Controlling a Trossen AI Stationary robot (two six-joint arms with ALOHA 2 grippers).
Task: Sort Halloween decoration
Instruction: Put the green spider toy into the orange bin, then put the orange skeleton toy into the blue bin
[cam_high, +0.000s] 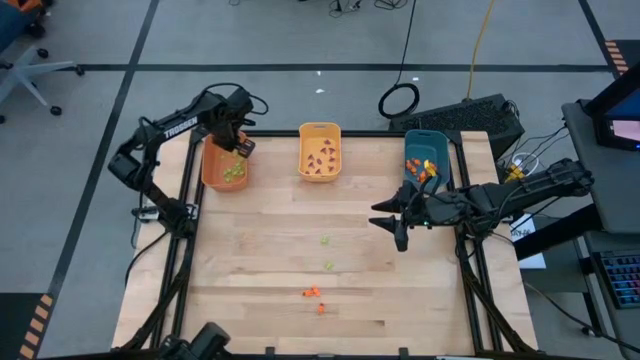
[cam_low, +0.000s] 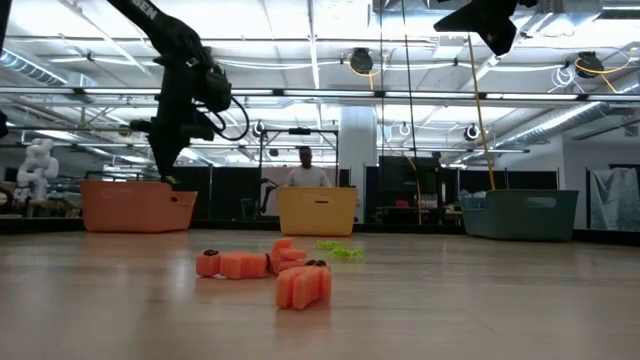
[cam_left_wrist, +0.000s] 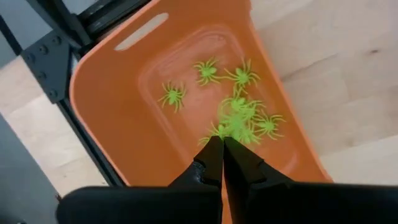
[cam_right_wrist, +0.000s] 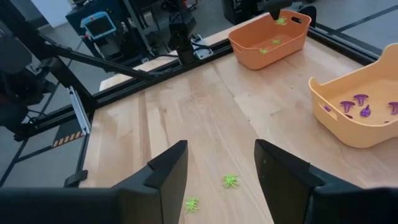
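Observation:
My left gripper (cam_high: 238, 148) hangs over the orange bin (cam_high: 213, 172), fingers shut (cam_left_wrist: 221, 151) just above a heap of light green spiders (cam_left_wrist: 239, 121) on the bin's floor. My right gripper (cam_high: 396, 226) hovers open (cam_right_wrist: 217, 171) high over the table's right half, in front of the teal bin (cam_high: 412, 140), which holds orange trinkets (cam_high: 427, 170). The yellow bin (cam_high: 304, 150) holds purple trinkets (cam_high: 323, 156). Loose on the table lie two green spiders (cam_high: 326, 240) (cam_high: 329, 265) and orange trinkets (cam_high: 312, 292) (cam_high: 321, 308). My left gripper points down into the orange bin with its shut fingertips (cam_left_wrist: 214, 144) right over the green spider heap. Whether the tips touch or pinch a spider, I cannot tell.
The three bins stand in a row along the table's far edge. A dark metal frame (cam_high: 186, 230) runs along the table's left and right sides. In the low view a person (cam_low: 305, 172) stands far behind the yellow bin (cam_low: 317, 210). The loose trinkets lie at the table's middle and near part.

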